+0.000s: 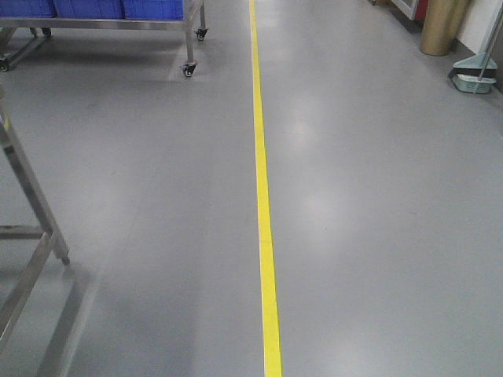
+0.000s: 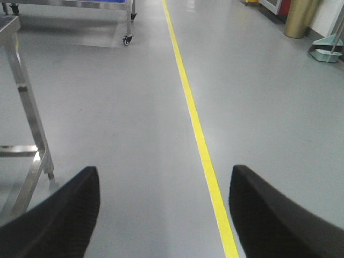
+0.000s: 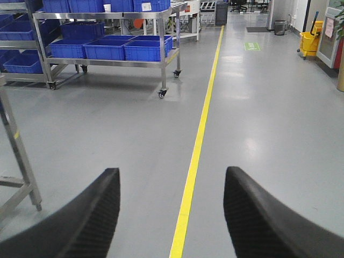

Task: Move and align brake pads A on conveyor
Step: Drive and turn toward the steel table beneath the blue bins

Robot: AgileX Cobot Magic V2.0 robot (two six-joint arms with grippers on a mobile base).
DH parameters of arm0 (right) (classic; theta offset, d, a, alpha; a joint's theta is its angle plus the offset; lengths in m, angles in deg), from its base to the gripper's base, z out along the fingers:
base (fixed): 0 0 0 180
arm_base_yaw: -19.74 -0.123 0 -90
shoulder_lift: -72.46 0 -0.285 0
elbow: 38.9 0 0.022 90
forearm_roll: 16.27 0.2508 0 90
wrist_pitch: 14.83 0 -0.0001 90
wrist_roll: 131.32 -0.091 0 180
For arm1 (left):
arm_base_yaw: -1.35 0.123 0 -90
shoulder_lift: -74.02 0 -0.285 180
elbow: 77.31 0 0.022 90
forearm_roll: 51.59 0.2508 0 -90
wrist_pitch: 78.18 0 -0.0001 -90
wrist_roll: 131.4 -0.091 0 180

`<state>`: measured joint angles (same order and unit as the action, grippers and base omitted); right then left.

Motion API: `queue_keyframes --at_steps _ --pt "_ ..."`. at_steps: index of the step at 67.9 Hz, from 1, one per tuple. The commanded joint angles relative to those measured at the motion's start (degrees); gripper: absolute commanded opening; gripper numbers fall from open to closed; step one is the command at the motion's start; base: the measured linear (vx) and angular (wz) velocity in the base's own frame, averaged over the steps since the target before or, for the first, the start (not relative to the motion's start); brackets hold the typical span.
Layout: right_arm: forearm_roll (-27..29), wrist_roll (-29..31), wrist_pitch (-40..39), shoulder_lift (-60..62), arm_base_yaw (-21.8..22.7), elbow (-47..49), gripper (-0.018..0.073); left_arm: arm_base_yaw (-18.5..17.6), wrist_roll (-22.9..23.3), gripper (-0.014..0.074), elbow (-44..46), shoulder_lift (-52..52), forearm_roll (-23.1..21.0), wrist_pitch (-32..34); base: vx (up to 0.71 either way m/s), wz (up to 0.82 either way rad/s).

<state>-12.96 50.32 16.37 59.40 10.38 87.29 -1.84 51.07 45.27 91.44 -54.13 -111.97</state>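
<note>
Wrist views: left hand [image 2: 163,180] and right hand [image 3: 171,180] are gaping, empty; pads unseen, so finding conveyor probably comes next.

A yellow line [image 1: 263,236] is running straight down the grey floor [image 1: 377,220]. To its left, a wheeled steel rack [image 3: 161,59] is carrying blue bins [image 3: 105,49], and a steel frame [image 1: 31,204] is standing nearer. Off right, a tan cylinder [image 1: 440,27] and a green dustpan [image 1: 474,77] are sitting by the wall, with a yellow mop bucket [image 3: 308,43] waiting farther back.
</note>
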Motion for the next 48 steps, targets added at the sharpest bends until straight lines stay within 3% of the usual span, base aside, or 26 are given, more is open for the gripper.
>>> queue_keyframes --at_steps 1,48 --pt "-0.3 0.0 -4.5 -0.8 0.0 1.6 0.0419 -0.2 -0.1 0.0503 1.5 0.7 -0.2 4.1 0.64 -0.03" --pt "-0.3 0.0 -4.6 -0.8 0.0 1.6 0.0419 -0.2 -0.1 0.0503 1.5 0.7 -0.2 4.1 0.61 0.00"
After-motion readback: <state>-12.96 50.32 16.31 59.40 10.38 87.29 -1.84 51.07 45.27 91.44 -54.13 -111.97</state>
